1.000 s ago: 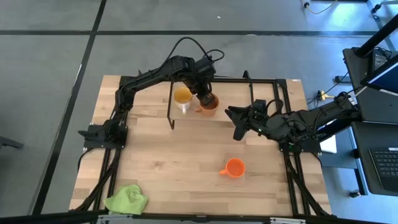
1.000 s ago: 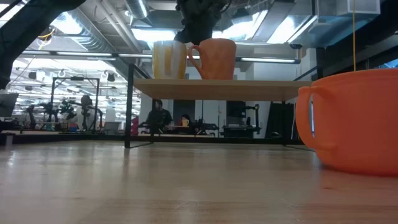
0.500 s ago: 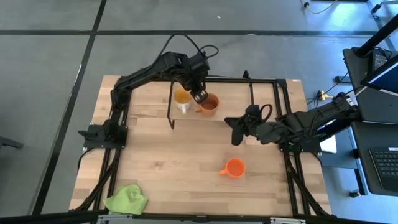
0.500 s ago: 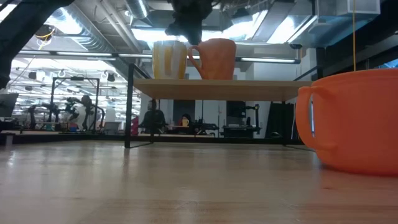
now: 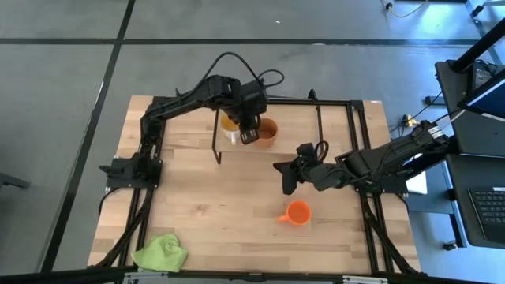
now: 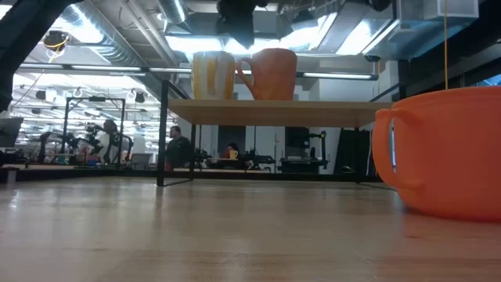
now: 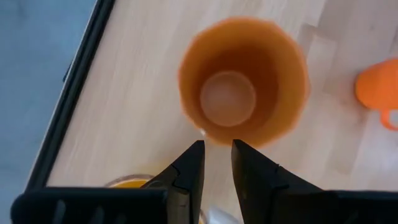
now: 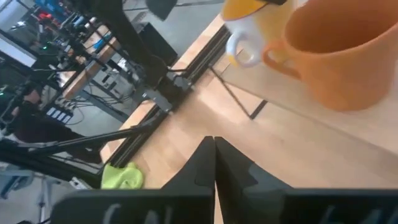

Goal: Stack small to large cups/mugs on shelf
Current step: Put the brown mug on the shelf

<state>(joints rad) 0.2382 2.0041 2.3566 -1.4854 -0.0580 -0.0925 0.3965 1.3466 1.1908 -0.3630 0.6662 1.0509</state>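
Tools differ: our left tool [image 5: 249, 136], narrowly parted, hovers above the brown ceramic mug [image 5: 266, 132] on the light-wood shelf [image 6: 274, 112]; right tool [image 5: 288, 178], pinched closed, nears the bright orange mug [image 5: 297, 213].

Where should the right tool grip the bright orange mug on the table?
Probably the rim of the orange mug, coming from above: it stands upright, mouth open, handle pointing left in the high view toward the green cloth's side. The right tool, shut, hovers just beyond it.

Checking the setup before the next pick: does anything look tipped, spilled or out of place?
Nothing stands out. The white mug and brown mug stand upright, side by side on the shelf; the orange mug sits upright on the table; no spill shows.
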